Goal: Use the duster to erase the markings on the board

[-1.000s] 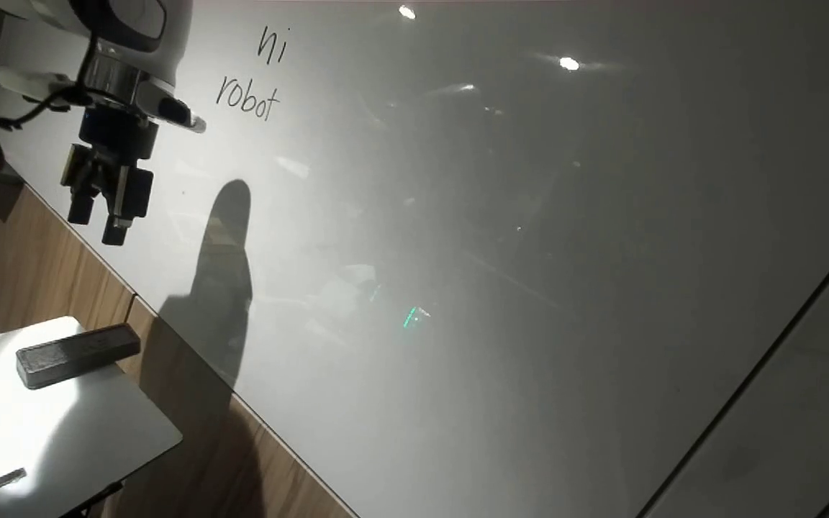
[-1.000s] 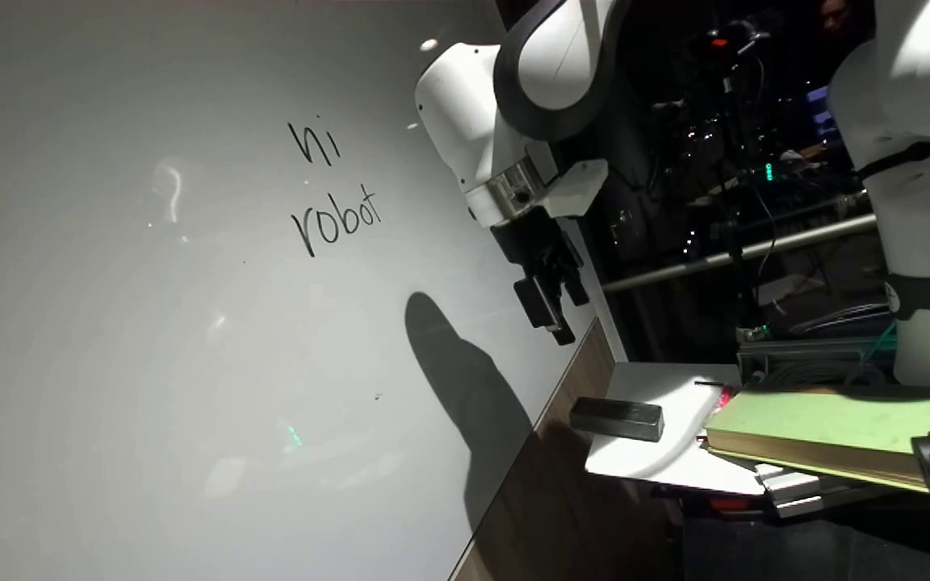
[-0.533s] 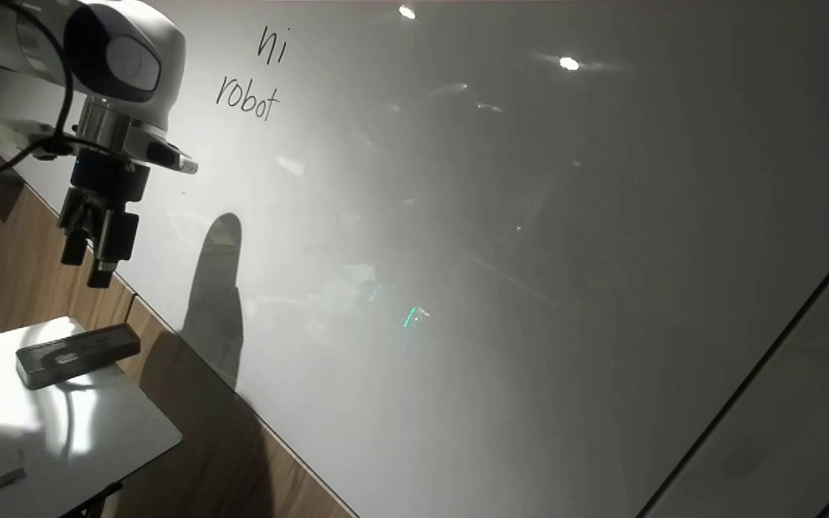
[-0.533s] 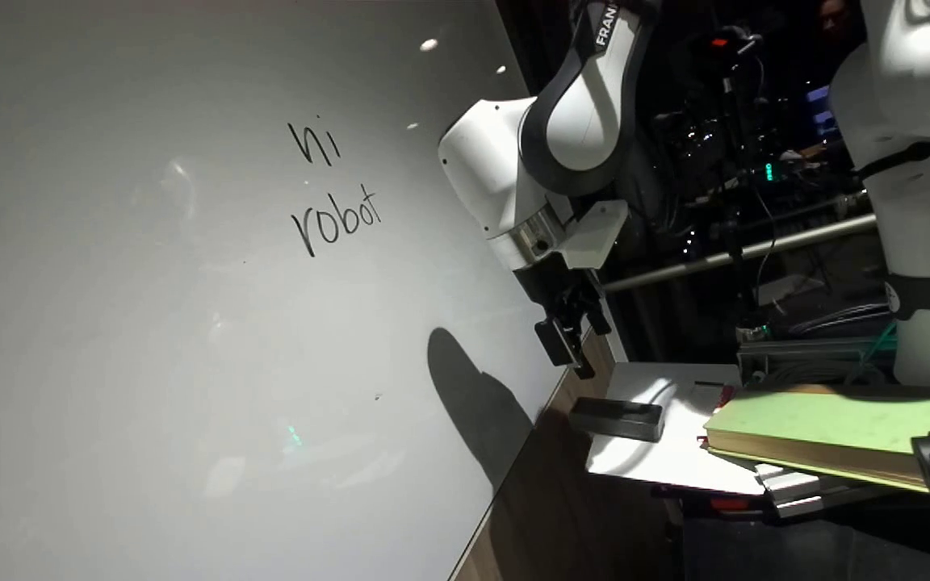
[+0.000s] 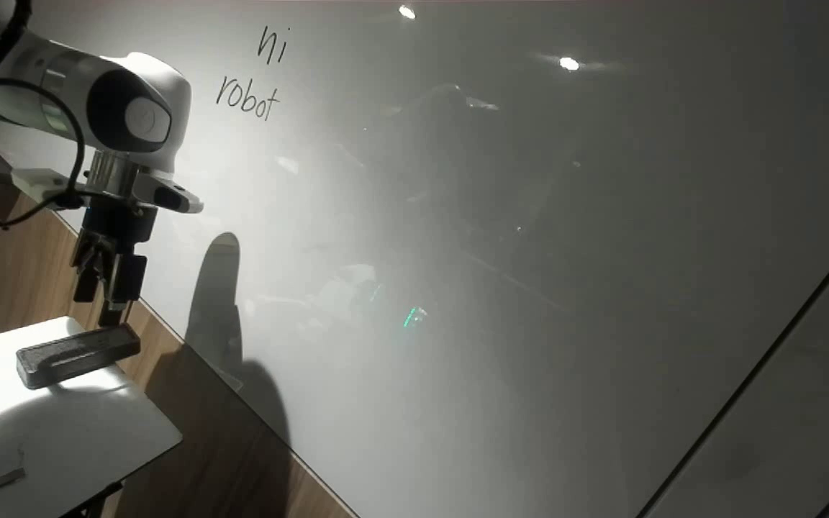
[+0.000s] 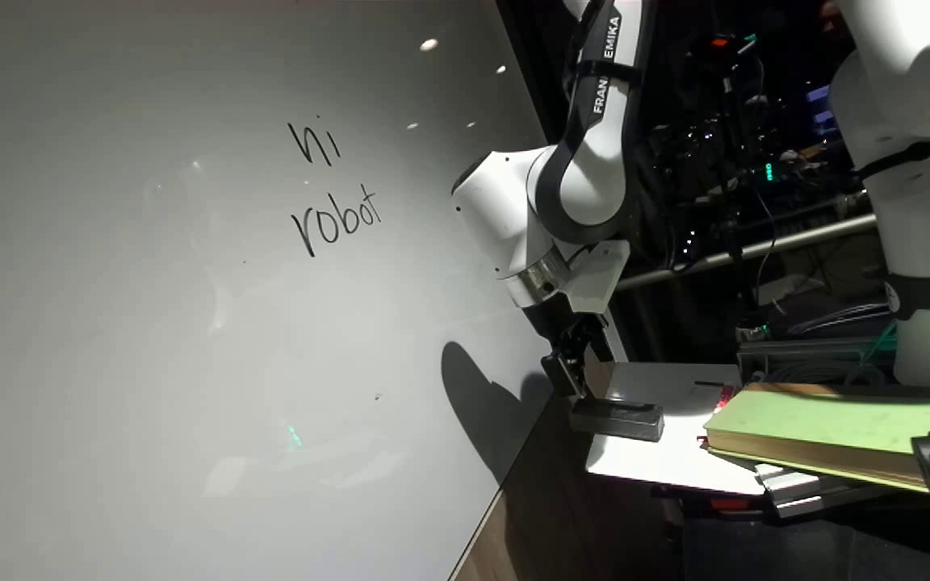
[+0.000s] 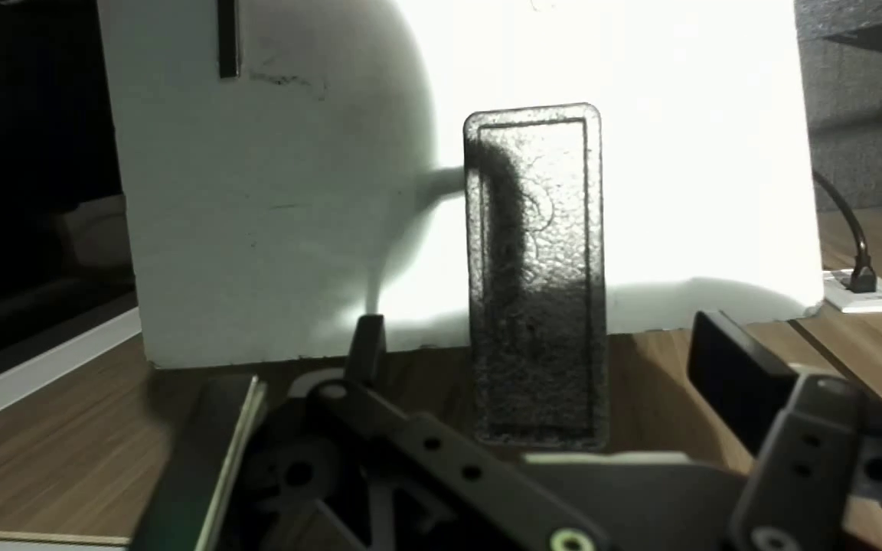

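Dark grey and pebbled, the duster point(image 7: 537, 275) lay mid-frame in the wrist view, jutting past the lower edge of the table point(image 7: 272, 252); I judged it light, firm-backed, softer beneath, best pinched across its narrow width. My gripper point(image 7: 540, 337) stood with jaws apart, one to either side, but the duster's underside was hidden, and I could not tell whether a fingertip point(image 5: 110, 315), lower left in an exterior view, touched its end.
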Controlling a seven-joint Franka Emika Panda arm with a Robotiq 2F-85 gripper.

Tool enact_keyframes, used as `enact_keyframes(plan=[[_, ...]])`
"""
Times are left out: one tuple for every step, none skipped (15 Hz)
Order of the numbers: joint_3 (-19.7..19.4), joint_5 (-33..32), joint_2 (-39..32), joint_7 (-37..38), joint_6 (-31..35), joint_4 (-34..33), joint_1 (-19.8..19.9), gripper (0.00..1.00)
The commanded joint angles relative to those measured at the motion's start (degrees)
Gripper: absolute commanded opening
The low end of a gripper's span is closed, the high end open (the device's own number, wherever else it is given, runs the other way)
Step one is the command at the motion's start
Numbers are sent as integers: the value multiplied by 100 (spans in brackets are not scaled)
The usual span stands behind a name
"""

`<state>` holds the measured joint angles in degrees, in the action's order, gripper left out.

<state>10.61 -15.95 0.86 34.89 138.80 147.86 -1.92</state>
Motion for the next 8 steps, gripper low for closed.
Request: enact_keyframes(plan=[[-313,-298,-548,185,287,-231,-77,100],[-385,-263,-656,145,335,-264,-106,100],[-443,-233,-760,138,390,-306,-143,100],[-497,-204,-842,120,426,-340,-179,100],[-532,-153,-909,87,429,-386,-225,100],[-561,-134,-950,74,433,-420,-269,100],[-590,-121,-997,65,443,-463,-317,100],[-615,-113,-1042,56,449,-505,-362,100]])
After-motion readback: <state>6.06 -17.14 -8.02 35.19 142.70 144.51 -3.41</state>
